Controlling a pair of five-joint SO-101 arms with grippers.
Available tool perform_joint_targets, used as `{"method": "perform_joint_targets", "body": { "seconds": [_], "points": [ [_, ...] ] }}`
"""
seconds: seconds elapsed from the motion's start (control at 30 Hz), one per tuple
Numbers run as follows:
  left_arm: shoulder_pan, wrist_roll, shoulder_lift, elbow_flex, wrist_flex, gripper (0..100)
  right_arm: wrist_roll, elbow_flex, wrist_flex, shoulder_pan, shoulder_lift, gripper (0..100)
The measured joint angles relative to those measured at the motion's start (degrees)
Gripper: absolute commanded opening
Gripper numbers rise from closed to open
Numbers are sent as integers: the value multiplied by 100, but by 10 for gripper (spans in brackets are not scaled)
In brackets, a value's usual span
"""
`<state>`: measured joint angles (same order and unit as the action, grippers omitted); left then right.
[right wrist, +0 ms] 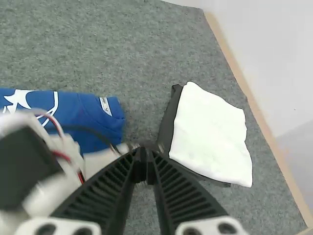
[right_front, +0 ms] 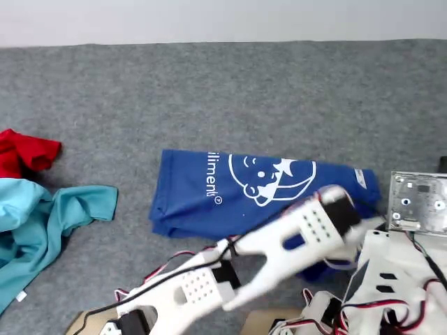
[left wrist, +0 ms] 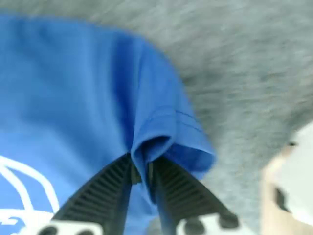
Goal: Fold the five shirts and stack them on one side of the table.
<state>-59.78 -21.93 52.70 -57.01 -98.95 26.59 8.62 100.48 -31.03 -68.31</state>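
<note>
A blue shirt (right_front: 244, 188) with white print lies partly folded in the middle of the grey table. My left gripper (left wrist: 140, 169) is shut on a bunched fold at the blue shirt's (left wrist: 73, 98) edge; in the high view the left gripper (right_front: 340, 207) is over the shirt's right end. A white folded shirt (right wrist: 210, 134) lies on a dark folded one (right wrist: 168, 122) by the table's edge. My right gripper (right wrist: 145, 157) is shut on nothing, held above the carpet between the blue shirt (right wrist: 73, 120) and that stack. A red shirt (right_front: 24, 153) and a teal shirt (right_front: 42, 216) lie crumpled at the far left.
The left arm (right_front: 209, 279) stretches across the front of the table from lower left to right. The right arm's base (right_front: 391, 279) sits at the lower right. The table's edge (right wrist: 244, 83) runs just past the stack. Bare carpet (right_front: 230, 91) spreads behind the blue shirt.
</note>
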Motion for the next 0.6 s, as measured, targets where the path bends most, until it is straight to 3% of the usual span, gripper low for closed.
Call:
{"method": "perform_joint_targets", "body": {
  "seconds": [0.27, 0.6],
  "points": [
    [659, -35, 0, -343, 0, 12, 0, 0, 0, 0, 0, 11],
    [730, -70, 264, -1073, 79, 12, 0, 0, 0, 0, -35, 11]
  ]
}}
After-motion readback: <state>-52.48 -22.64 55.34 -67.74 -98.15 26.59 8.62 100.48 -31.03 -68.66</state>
